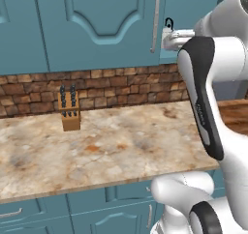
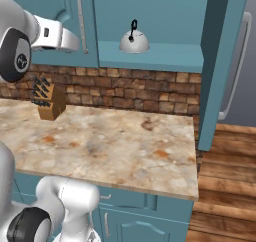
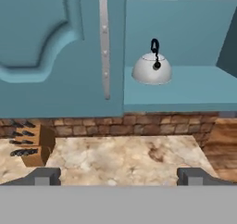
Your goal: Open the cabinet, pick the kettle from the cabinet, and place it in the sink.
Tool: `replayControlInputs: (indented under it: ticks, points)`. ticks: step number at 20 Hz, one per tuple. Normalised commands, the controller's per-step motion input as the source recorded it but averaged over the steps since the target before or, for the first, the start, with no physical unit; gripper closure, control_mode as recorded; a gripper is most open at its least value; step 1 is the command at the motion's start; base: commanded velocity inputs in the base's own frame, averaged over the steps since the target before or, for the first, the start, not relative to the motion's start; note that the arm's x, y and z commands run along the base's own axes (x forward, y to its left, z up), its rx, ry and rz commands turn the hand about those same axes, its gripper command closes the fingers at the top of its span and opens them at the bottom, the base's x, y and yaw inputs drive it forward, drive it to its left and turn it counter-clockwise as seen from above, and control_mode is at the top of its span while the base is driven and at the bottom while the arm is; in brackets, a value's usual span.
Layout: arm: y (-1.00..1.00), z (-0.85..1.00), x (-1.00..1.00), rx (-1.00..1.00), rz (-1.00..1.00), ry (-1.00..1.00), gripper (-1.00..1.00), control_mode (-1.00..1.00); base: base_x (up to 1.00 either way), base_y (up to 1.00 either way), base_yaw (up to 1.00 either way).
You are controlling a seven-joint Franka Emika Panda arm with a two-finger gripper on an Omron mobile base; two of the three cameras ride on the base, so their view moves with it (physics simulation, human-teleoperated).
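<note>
The white arm (image 1: 213,107) rises from the base at the near edge of the worktop, its dark-jointed lower link bent at the bottom, its upper link climbing steeply; the forearm (image 2: 52,35) then reaches level and forward, well above the worktop. In the hand view the gripper (image 3: 119,177) points forward with its jaws spread wide; the two dark fingertips (image 3: 44,176) stand far apart with nothing between them.

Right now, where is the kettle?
The kettle stands on the bottom shelf of the open cabinet, on the right half, above the brick wall and counter.
</note>
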Motion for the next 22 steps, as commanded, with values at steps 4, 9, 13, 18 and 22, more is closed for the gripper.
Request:
replayControlInputs:
  ticks: [4, 9, 13, 18, 22]
  points:
    - [0.24, 0.05, 0.56, -0.05, 0.06, 0.0, -1.0, -1.0, 0.0, 0.0, 0.0]
    - [0.11, 0.08, 0.55, 0.0, 0.06, 0.03, -1.0, -1.0, 0.0, 0.0, 0.0]
    - [0.01, 0.0, 0.55, 0.0, 0.01, 0.0, -1.0, -1.0, 0.0, 0.0, 0.0]
    - [0.0, 0.0, 0.53, -0.03, 0.0, 0.0, -1.0, -1.0, 0.0, 0.0, 0.0]
    - [0.0, 0.0, 0.59, -0.01, 0.0, 0.0, -1.0, -1.0, 0.0, 0.0, 0.0]
